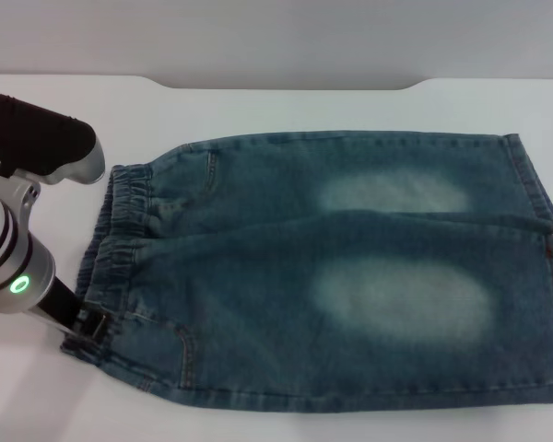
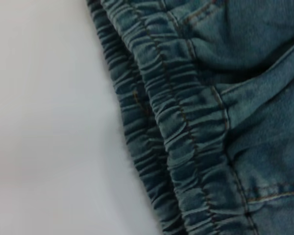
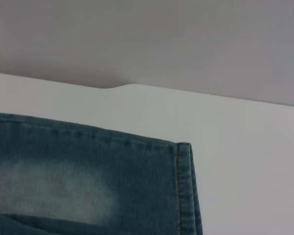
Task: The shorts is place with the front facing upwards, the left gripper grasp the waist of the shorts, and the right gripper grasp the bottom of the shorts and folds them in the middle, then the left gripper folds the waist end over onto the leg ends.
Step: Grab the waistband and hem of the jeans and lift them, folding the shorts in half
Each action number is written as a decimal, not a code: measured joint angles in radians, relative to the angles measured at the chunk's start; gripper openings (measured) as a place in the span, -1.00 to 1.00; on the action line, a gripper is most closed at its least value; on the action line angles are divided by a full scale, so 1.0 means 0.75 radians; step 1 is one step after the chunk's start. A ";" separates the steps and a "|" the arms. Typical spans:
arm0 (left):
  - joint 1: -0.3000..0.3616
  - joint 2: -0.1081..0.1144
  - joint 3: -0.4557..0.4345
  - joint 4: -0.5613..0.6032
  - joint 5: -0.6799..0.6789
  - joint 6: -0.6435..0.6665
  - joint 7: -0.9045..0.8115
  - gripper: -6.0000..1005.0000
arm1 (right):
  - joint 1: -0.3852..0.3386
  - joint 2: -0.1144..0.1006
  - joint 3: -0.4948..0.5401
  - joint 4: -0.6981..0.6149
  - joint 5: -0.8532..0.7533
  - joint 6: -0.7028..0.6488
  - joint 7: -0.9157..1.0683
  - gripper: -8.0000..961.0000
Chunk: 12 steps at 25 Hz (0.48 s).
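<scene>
Here the shorts [image 1: 332, 276] lie flat across the centre and right of the head view on the white table [image 1: 286, 106], front up, with two pale faded patches on the thighs. The waist [image 1: 120, 239] runs down the left side of the garment, and the hems [image 1: 544, 276] run down the right edge of the frame. The left gripper [image 1: 85, 324] sits at the lower left of the frame, at the lower corner of the waist, its black tip touching the gathered band; whether its fingers are spread or closed on the denim cannot be told. The left wrist view shows the ruched waist and part of the denim beside it against the table. The right gripper is out of sight; its wrist view shows a hem corner lying flat on the table.
</scene>
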 joint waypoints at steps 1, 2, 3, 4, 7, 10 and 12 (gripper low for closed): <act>0.000 0.000 0.000 0.000 0.000 0.000 0.000 0.08 | 0.000 0.000 -0.002 0.002 0.000 0.003 -0.001 0.39; 0.000 0.000 0.000 0.000 0.000 0.000 0.000 0.03 | 0.000 0.000 -0.002 0.002 0.000 0.003 -0.001 0.39; 0.000 0.000 0.000 0.000 0.000 0.000 0.000 -0.03 | 0.000 0.000 -0.003 0.003 0.000 0.004 -0.003 0.39; 0.010 0.002 0.020 -0.011 0.001 -0.016 -0.009 -0.09 | 0.000 0.000 -0.003 0.004 0.000 0.005 -0.004 0.39; 0.016 0.002 0.024 -0.021 0.002 -0.019 -0.010 -0.39 | 0.000 0.000 -0.003 0.006 0.000 0.006 -0.006 0.39; 0.018 0.003 0.034 -0.048 0.013 -0.024 -0.020 -0.59 | 0.000 0.000 -0.003 0.006 0.000 0.007 -0.008 0.39; 0.019 0.003 0.035 -0.057 0.018 -0.026 -0.023 -0.70 | 0.000 0.000 -0.003 0.006 0.000 0.007 -0.009 0.39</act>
